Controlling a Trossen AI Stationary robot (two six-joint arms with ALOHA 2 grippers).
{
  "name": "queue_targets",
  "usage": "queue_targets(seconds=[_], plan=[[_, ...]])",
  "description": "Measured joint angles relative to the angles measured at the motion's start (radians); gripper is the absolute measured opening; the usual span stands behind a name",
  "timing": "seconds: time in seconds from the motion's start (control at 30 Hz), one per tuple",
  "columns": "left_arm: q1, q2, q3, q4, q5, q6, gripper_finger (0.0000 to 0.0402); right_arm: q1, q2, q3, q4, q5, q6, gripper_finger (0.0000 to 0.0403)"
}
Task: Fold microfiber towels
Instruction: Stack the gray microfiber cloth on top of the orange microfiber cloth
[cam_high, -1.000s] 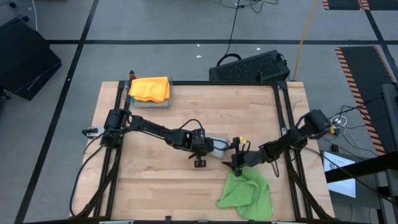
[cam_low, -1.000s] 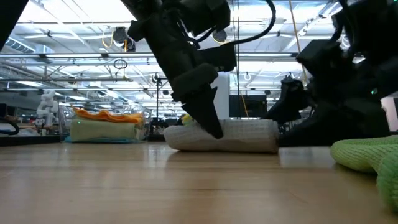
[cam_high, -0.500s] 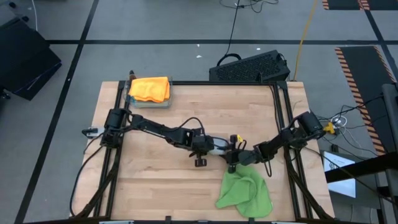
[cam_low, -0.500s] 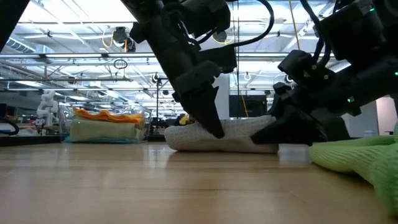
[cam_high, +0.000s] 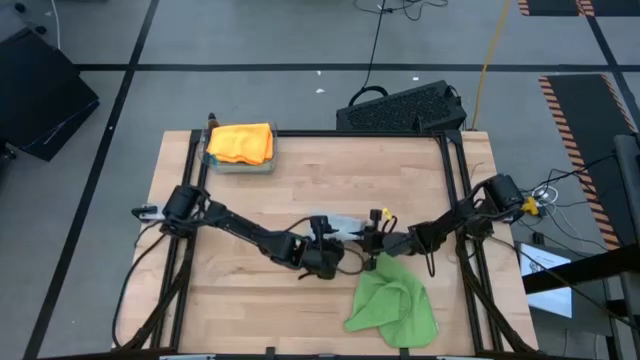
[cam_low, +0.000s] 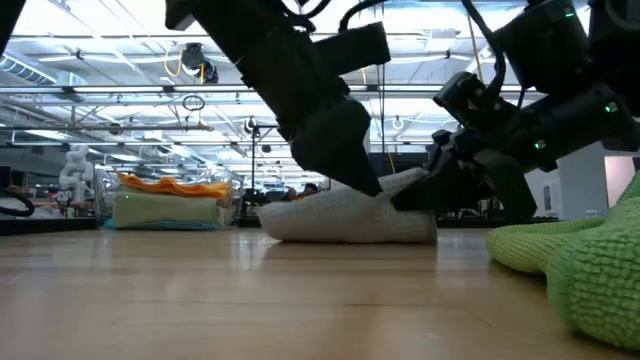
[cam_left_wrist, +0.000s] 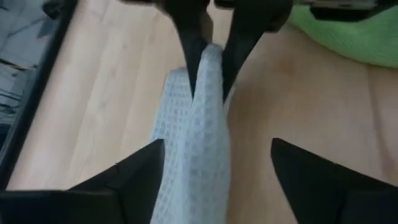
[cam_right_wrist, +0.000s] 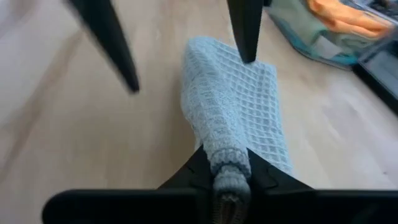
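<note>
A light grey waffle towel, folded into a narrow bundle, lies mid-table. My right gripper is shut on its right end. My left gripper stands open just near of the towel, its two fingers spread astride the bundle's left part. A bright green towel lies crumpled near the front edge, to the right. An orange towel tops a stack in a clear tub at the far left. My right gripper pinches the folded right end of the grey towel between its two fingers, several layers thick. The fingers come nearly level from the table's right, along the bundle. That end sits slightly raised; the remainder lies on the table. Whether my left gripper touches the towel, I cannot tell.
Black frame rails run along the table's left and right sides. A black keyboard-like block sits past the far edge. Bare wood stretches across the near left.
My left gripper has opened, let go of the grey towel and risen a little. My right gripper has moved left to the towel's right end and shut on it. That end now sits a little higher; the remainder stayed on the table.
</note>
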Motion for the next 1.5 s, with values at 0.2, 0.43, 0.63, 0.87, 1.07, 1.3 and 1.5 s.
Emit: queue_targets(seconds=[0.2,0.43,0.63,0.87,1.07,1.3,1.5], plan=[[0.010,0.047,-0.002,0.001,-0.040,-0.062,0.0302,-0.022,-0.004,0.000,0.000,-0.036,0.032,0.0019],[0.053,0.071,-0.001,-0.026,-0.027,-0.063,0.0231,-0.022,-0.004,0.000,0.002,-0.061,0.048,0.0025],[0.087,0.071,-0.001,-0.075,-0.004,-0.014,0.0080,-0.022,-0.004,0.000,0.005,-0.058,0.048,0.0031],[0.138,-0.014,-0.001,-0.202,0.030,0.101,0.0033,-0.022,-0.079,-0.002,-0.001,-0.057,0.040,0.0109],[0.231,-0.170,-0.001,-0.379,-0.051,0.185,0.0016,-0.022,-0.240,-0.070,-0.021,-0.056,0.024,0.0156],[0.371,-0.363,-0.001,-0.526,-0.231,0.259,0.0021,-0.021,-0.402,-0.205,-0.018,-0.058,0.039,0.0168],[0.516,-0.490,-0.032,-0.511,-0.370,0.394,0.0016,-0.021,-0.489,-0.301,-0.017,-0.061,0.072,0.0169]])
